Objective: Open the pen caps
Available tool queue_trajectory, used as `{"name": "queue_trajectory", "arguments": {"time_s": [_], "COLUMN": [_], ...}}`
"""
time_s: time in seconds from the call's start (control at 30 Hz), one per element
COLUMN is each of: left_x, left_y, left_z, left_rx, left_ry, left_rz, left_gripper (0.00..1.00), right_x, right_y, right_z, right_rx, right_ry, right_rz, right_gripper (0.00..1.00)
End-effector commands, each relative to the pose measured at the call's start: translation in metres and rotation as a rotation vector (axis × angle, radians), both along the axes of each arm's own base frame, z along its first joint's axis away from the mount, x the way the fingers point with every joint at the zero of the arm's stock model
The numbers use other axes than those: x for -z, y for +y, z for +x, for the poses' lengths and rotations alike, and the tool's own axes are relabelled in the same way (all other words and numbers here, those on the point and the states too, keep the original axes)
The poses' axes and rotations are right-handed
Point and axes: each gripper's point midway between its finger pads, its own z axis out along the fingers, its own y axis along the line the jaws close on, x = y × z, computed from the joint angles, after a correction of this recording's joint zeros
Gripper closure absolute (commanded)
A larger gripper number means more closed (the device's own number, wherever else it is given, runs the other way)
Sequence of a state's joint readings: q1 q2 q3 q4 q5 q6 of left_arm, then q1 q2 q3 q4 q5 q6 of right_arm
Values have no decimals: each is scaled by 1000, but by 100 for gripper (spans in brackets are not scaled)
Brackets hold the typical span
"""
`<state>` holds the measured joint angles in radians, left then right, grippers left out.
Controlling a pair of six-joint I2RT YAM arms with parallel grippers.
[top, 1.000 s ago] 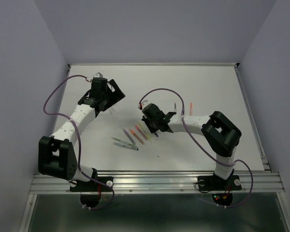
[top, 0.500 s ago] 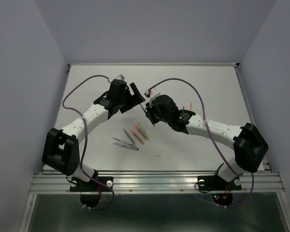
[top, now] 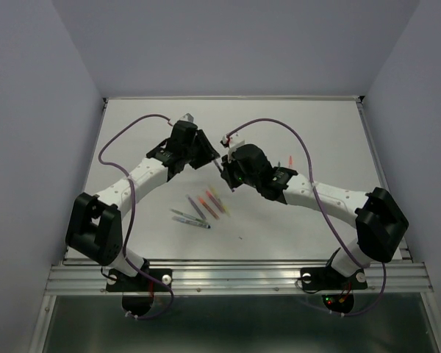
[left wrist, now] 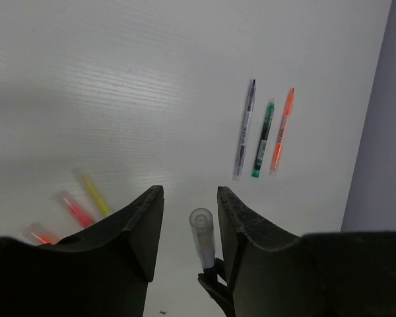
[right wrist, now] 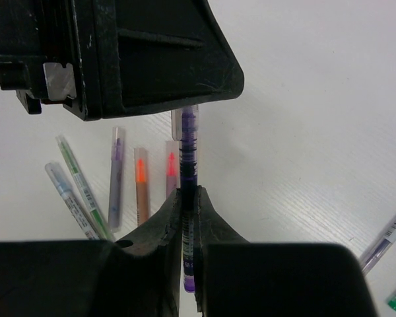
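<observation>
My right gripper (right wrist: 189, 195) is shut on the barrel of a purple pen (right wrist: 189, 155) and holds it above the table. The pen's clear cap (left wrist: 202, 231) pokes up between the fingers of my left gripper (left wrist: 190, 191). Those fingers stand partly closed. The cap lies close to the right finger, and a gap shows on its left side. In the top view the left gripper (top: 209, 157) and the right gripper (top: 224, 170) meet tip to tip near the table's middle. From the right wrist, the left gripper's black body hides the cap's end (right wrist: 178, 125).
Several pens (top: 202, 206) lie fanned on the white table in front of the grippers, among them orange, purple and green ones (right wrist: 112, 185). A purple, a green and an orange pen (left wrist: 263, 137) lie side by side further right. Yellow and pink ones (left wrist: 92, 195) lie below the left gripper.
The left arm swung toward the table's middle, the right gripper rose with the pen, and they met. The left gripper's jaws have narrowed from wide open around the cap of the pen that the right gripper holds.
</observation>
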<state>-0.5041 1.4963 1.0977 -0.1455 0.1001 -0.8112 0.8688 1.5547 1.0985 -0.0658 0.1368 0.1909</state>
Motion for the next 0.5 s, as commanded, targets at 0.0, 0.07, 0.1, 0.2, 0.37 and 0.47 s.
{"name": "queue_trajectory", "arguments": {"time_s": [0.0, 0.07, 0.1, 0.2, 0.37, 0.47], "left_x": [-30, -30, -30, -30, -29, -28], "left_y": [-10, -11, -12, -14, -16, -17], "left_z": [12, 13, 13, 13, 14, 14], "left_rx": [-1, -1, 1, 4, 7, 10], "left_ry": [-74, -73, -72, -74, -72, -70], "left_rz": [-33, -31, -30, -27, -19, -11], "left_gripper": [52, 53, 56, 65, 87, 100], "right_x": [-27, -25, -25, -22, -20, -23], "right_y": [8, 8, 8, 7, 6, 7], "right_z": [10, 10, 11, 13, 16, 18], "right_rx": [23, 27, 30, 44, 53, 58], "right_ry": [-51, -46, -45, -42, -42, -49], "right_rz": [67, 60, 58, 43, 30, 32], "right_gripper": [99, 99, 99, 99, 99, 99]}}
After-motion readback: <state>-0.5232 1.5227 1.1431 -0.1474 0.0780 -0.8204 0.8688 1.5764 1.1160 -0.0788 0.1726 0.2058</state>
